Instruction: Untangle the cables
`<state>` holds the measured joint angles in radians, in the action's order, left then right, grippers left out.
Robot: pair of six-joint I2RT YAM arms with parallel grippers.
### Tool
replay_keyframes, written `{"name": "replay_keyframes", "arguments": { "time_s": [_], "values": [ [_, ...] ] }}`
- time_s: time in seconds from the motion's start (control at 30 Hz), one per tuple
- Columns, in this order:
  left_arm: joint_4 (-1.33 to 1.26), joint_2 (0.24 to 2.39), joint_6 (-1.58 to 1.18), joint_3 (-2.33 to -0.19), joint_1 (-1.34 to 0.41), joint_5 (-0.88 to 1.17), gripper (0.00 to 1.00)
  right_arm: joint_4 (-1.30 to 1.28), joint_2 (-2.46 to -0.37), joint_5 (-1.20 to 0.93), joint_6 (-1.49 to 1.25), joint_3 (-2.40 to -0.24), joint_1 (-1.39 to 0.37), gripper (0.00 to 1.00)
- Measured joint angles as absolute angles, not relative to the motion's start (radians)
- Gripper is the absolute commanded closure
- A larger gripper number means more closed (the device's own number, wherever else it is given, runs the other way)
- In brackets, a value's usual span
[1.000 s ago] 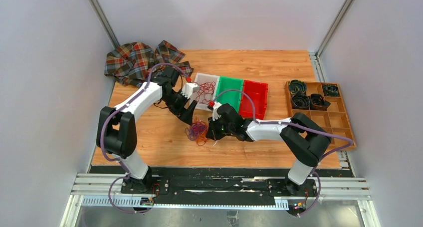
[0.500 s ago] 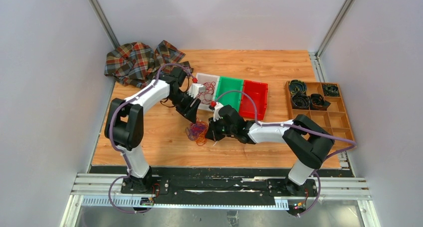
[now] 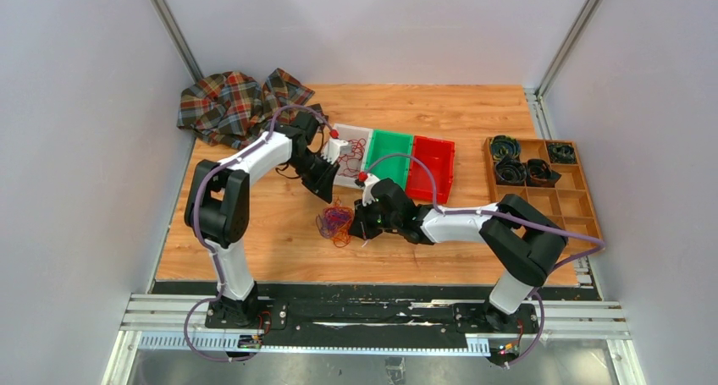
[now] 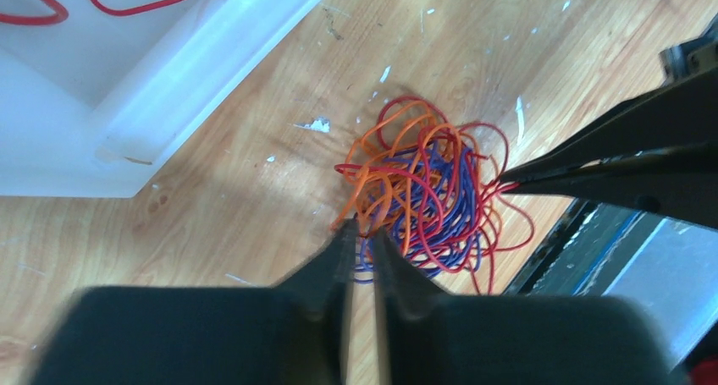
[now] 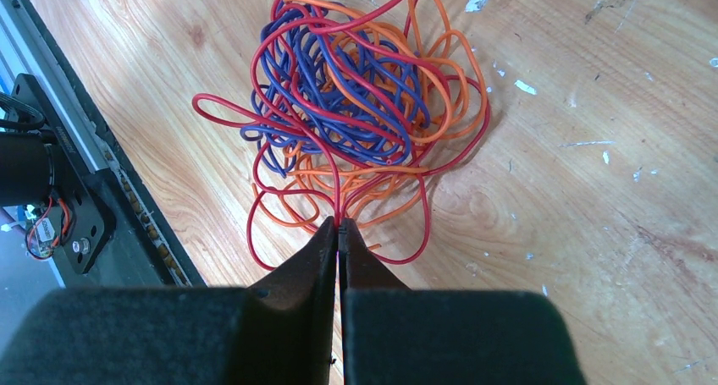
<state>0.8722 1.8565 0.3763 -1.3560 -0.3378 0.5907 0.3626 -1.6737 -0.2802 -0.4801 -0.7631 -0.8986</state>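
Note:
The cables (image 3: 335, 222) lie as a loose tangle of red, orange and purple strands on the wooden table, between my two grippers. In the left wrist view the cables (image 4: 423, 190) sit just ahead of my left gripper (image 4: 361, 226). Its jaws stand a narrow gap apart, with orange and purple strands between the tips at the tangle's near edge. My right gripper (image 5: 339, 224) is shut on a red strand that runs up into the cables (image 5: 356, 97). Seen from above, the left gripper (image 3: 326, 195) reaches in from the back left and the right gripper (image 3: 360, 228) from the right.
A white bin (image 3: 366, 134) holding red cable loops, a green bin (image 3: 391, 158) and a red bin (image 3: 432, 167) stand in a row behind the tangle. A wooden tray (image 3: 576, 207) with black coils sits at the right. A plaid cloth (image 3: 241, 101) lies at the back left.
My left gripper has come down onto the tangle's back edge and its jaws have narrowed from wide open to a slim gap. The right gripper has stayed shut in place.

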Motion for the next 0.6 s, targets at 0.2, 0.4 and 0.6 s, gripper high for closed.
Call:
{"name": "replay_keyframes", "arguments": {
  "time_s": [0.2,0.4,0.6],
  "values": [
    [0.881,1.849,0.385,-1.356,-0.338,0.602,0.99,0.363,-1.673,-0.28,-0.48,-0.763,-0.899,0.99],
    [0.928,1.781,0.371,-1.392,-0.338,0.59,0.99,0.364,-1.65,-0.28,-0.482,-0.745,-0.899,0.99],
    [0.988,1.66,0.37,-1.486,-0.338,0.519,0.99,0.361,-1.57,-0.273,-0.482,-0.718,-0.899,0.99]
  ]
}}
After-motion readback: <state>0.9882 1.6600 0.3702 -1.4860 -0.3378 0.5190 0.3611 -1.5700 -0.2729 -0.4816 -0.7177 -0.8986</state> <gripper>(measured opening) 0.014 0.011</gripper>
